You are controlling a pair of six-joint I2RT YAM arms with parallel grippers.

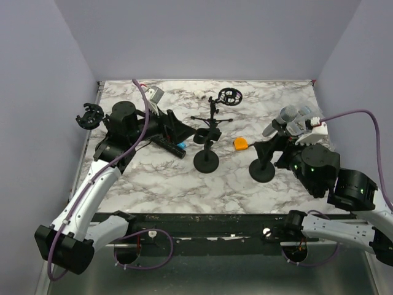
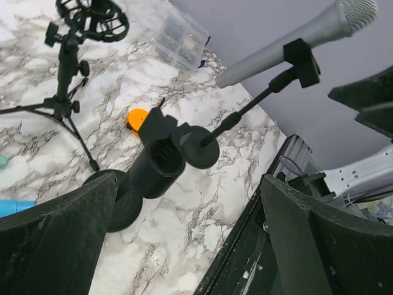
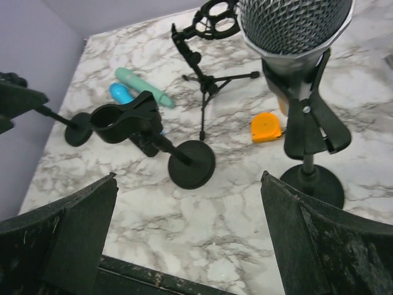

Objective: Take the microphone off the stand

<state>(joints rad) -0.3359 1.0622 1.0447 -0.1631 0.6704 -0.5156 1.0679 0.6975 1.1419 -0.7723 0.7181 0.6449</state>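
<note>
Even, soft overhead light; all three views bright and usable.

Top view is sharp, and the bench [image 1: 159, 178] is evenly lit with no glare. Only faint, short shadows sit under the stand bases [image 1: 206, 161], and the walls carry a flat lavender tint. In both wrist views the jaws are near-black, underexposed slabs in the lower corners, soft at their edges. The microphone [image 3: 295, 24] head is cropped at the top of the right wrist view, its grille crisp. Wide-angle lens skews straight lines towards the frame edges.
</note>
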